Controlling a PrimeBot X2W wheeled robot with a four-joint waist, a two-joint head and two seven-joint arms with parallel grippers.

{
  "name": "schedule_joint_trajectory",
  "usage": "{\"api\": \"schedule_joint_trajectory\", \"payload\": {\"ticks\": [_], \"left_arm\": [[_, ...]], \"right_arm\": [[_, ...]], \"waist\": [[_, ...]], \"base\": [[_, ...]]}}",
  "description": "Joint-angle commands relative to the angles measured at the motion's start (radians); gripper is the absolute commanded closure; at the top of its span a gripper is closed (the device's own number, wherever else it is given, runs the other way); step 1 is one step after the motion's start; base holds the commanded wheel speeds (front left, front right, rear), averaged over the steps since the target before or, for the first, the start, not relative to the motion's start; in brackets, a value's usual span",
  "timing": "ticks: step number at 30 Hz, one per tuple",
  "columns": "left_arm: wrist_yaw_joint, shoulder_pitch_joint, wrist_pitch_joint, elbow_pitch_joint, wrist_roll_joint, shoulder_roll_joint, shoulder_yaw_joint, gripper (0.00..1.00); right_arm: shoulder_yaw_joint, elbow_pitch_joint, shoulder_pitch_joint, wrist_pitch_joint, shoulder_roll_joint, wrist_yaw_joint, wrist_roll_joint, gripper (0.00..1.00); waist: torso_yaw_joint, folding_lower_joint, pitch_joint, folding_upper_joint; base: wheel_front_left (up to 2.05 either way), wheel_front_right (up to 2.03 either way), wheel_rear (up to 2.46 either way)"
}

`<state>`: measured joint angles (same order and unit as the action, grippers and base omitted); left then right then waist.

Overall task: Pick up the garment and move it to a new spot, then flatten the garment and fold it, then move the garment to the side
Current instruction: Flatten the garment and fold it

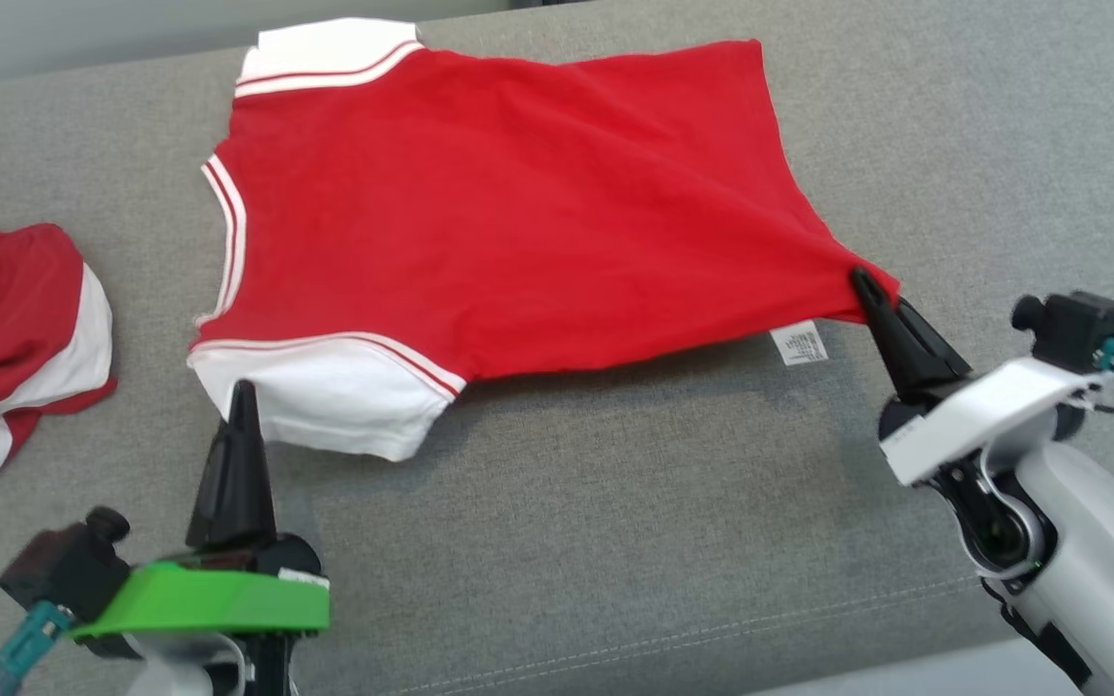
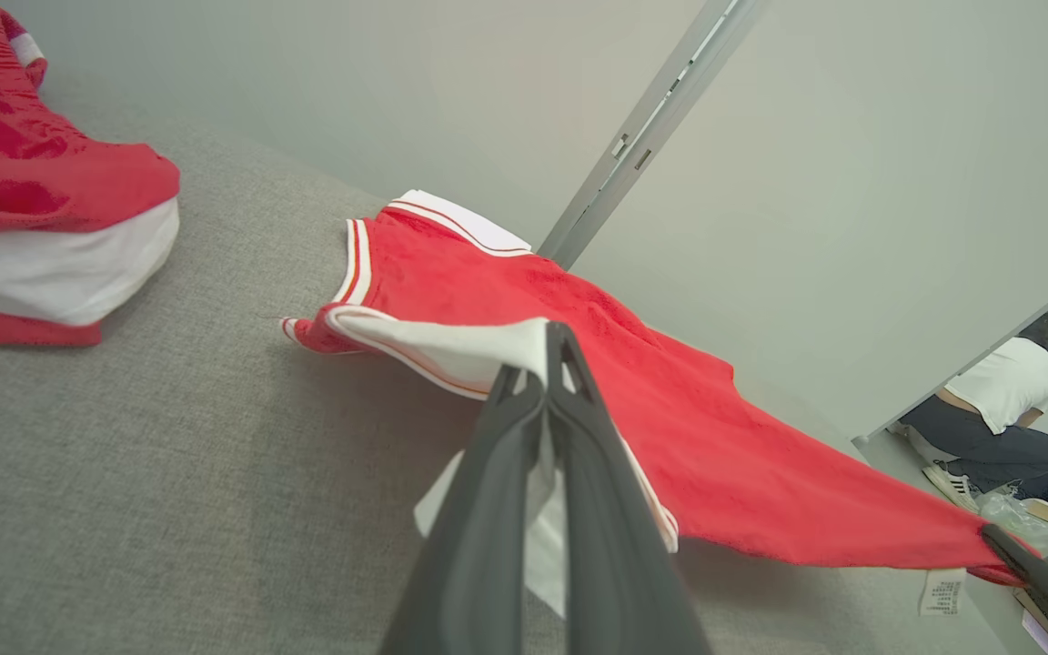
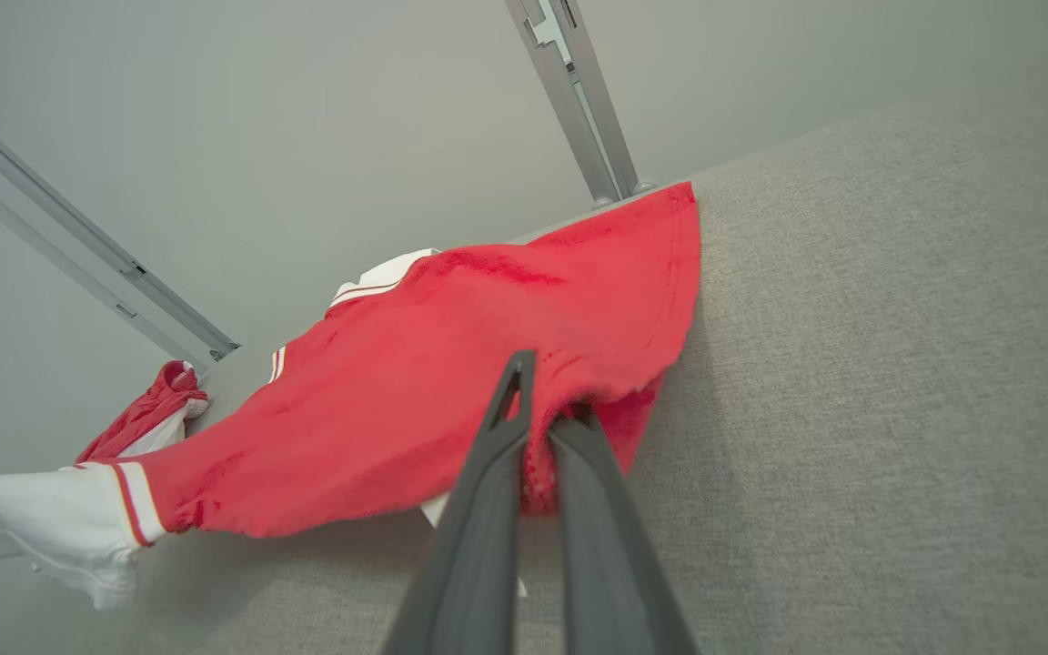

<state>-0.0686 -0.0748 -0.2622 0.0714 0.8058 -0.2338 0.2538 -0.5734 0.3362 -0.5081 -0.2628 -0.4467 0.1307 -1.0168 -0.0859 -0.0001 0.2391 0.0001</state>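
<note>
1. Head view: locate the red short-sleeved shirt [image 1: 499, 193] with white striped trim. It is spread over the far half of the grey woven cushion [image 1: 615, 503], neck toward the left edge and hem toward the right edge.
2. Check the left gripper [image 1: 244, 389]. Its fingers are pressed together on the near white sleeve [image 1: 325, 387]. The left wrist view shows white cloth caught between the fingers of the left gripper [image 2: 551, 335].
3. Check the right gripper [image 1: 857, 277]. It pinches the near hem corner [image 1: 871, 269], just beside the white care label [image 1: 799, 343]. In the right wrist view, red cloth bunches around the right gripper [image 3: 544, 400].
4. Note that the near edge hangs taut between the two grips, raised off the cushion with shadow beneath. The far edge rests on the cushion.
5. Treat flattening as the step in hand. No fold appears started.
6. For the next move, apply equal tension on both sides and lower the near edge without slack before you release.
7. Stay clear of the crumpled red-and-white garment [image 1: 6, 309] at the left edge.
</note>
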Motion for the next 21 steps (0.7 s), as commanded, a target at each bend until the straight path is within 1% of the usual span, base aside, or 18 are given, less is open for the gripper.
{"api": "schedule_joint_trajectory", "payload": {"ticks": [1, 5, 7, 12, 16, 18, 20, 21], "left_arm": [[0.013, 0.032, -0.003, -0.006, -0.011, 0.016, -0.014, 1.0], [0.033, 0.092, -0.003, -0.028, -0.021, 0.065, -0.017, 1.0], [0.036, 0.122, -0.003, -0.03, -0.023, 0.09, -0.02, 1.0], [0.046, 0.198, -0.003, -0.041, -0.028, 0.122, -0.02, 1.0], [0.038, 0.249, -0.003, -0.038, -0.019, 0.14, -0.03, 1.0], [0.035, 0.266, -0.003, -0.044, -0.021, 0.139, -0.025, 1.0], [0.038, 0.271, -0.003, -0.055, -0.022, 0.138, -0.028, 1.0], [0.05, 0.266, -0.003, -0.075, -0.018, 0.135, -0.028, 1.0]], "right_arm": [[0.014, -0.002, 0.036, -0.003, -0.019, 0.0, 0.009, 1.0], [0.044, -0.01, 0.116, -0.003, -0.037, 0.0, 0.007, 1.0], [0.058, -0.015, 0.149, -0.003, -0.046, 0.0, 0.014, 1.0], [0.082, -0.031, 0.236, 0.011, -0.054, 0.0, 0.026, 1.0], [0.109, -0.052, 0.292, 0.038, -0.062, 0.0, 0.046, 1.0], [0.132, -0.059, 0.32, 0.052, -0.065, 0.0, 0.057, 1.0], [0.156, -0.067, 0.343, 0.068, -0.061, 0.0, 0.07, 1.0], [0.175, -0.079, 0.358, 0.084, -0.053, 0.0, 0.085, 1.0]], "waist": [[0.01, 0.0001, -0.017, -0.0001], [0.021, 0.0001, -0.046, -0.0001], [0.027, 0.0001, -0.057, -0.0001], [0.043, 0.0001, -0.082, -0.0001], [0.06, 0.0001, -0.089, -0.0001], [0.066, 0.0001, -0.089, -0.0001], [0.07, 0.0001, -0.087, -0.0001], [0.07, 0.0001, -0.083, -0.0001]], "base": [[0.0, 0.0, 0.0], [0.0, 0.0, 0.0], [0.0, 0.0, 0.0], [0.0, 0.0, 0.0], [0.0, 0.0, 0.0], [0.0, 0.0, 0.0], [0.0, 0.0, 0.0], [0.0, 0.0, 0.0]]}}
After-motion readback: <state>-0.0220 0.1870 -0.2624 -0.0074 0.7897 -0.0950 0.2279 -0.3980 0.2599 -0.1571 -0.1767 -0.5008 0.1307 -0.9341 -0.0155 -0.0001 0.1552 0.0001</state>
